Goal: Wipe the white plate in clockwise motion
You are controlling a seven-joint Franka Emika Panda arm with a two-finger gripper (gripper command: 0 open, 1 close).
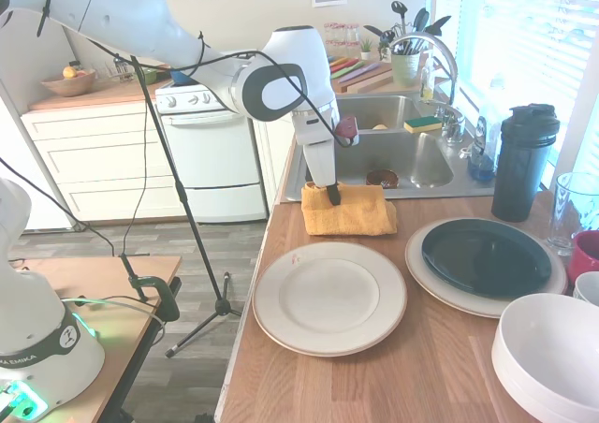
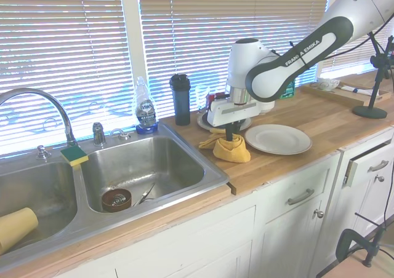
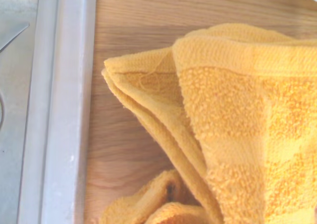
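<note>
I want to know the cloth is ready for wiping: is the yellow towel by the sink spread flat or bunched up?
Bunched. The yellow terry towel sits in folded layers on the wooden countertop, pinched by the gripper; the wrist view shows overlapping folds.

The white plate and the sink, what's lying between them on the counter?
A yellow towel, pinched by the gripper, clearest in the first exterior view.

You could read "FRANKA EMIKA" along the white arm (image 2: 308, 47) in the second exterior view, "Dawn" on the dish-soap bottle (image 2: 146, 109) by the window, and part of "EMIKA" on the robot base (image 1: 37, 348) at lower left.
</note>
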